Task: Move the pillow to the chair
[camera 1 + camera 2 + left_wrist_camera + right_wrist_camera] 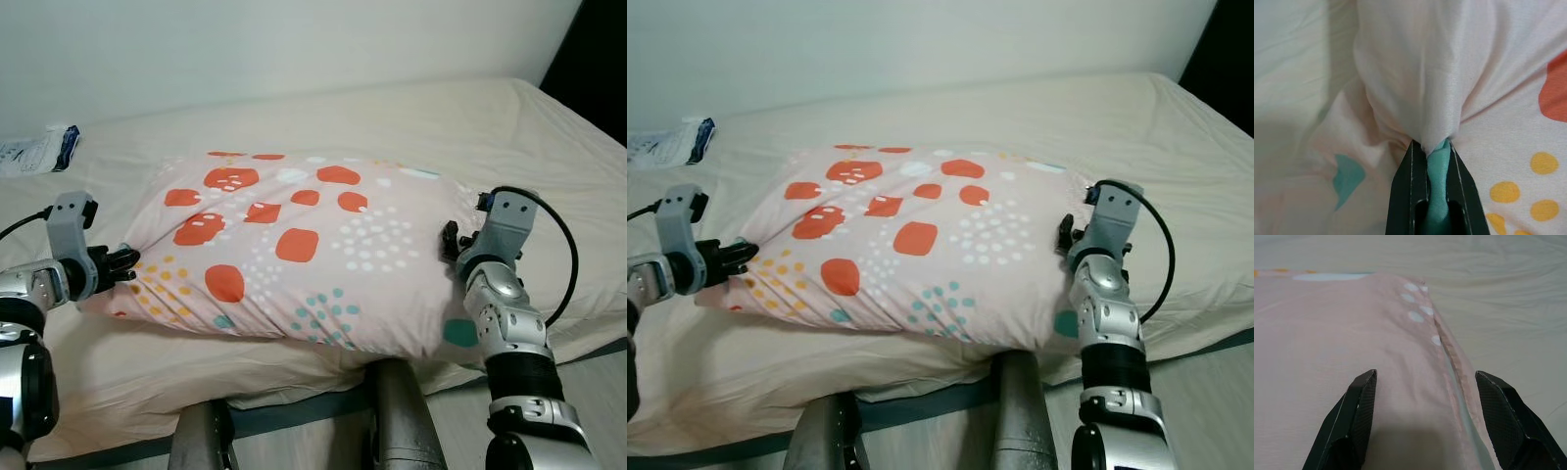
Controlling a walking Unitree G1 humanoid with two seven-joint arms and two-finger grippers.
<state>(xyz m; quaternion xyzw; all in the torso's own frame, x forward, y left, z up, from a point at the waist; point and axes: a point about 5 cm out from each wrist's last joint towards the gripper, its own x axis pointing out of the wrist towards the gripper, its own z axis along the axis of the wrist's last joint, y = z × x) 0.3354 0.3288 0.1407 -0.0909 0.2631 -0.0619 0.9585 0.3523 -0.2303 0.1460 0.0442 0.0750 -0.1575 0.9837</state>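
I'm mid-grasp: my left gripper pinches a fold of the pale pink pillow with orange, teal and yellow spots, lying on the cream-sheeted bed. My right gripper straddles its right edge, fingers spread; closing them comes next, I judge.

Pillow lying on the bed, along its front edge and roughly midway between the bed's left and right sides. Left gripper at the pillow's left end, fingers pinched together on a fold of the pillow's cloth. Right gripper at the pillow's right end, fingers spread apart with the pillow's edge seam between them. Packet on the bed near its rear left corner, well apart from the pillow. Wall behind the bed's rear edge; floor before the front edge, to the right.
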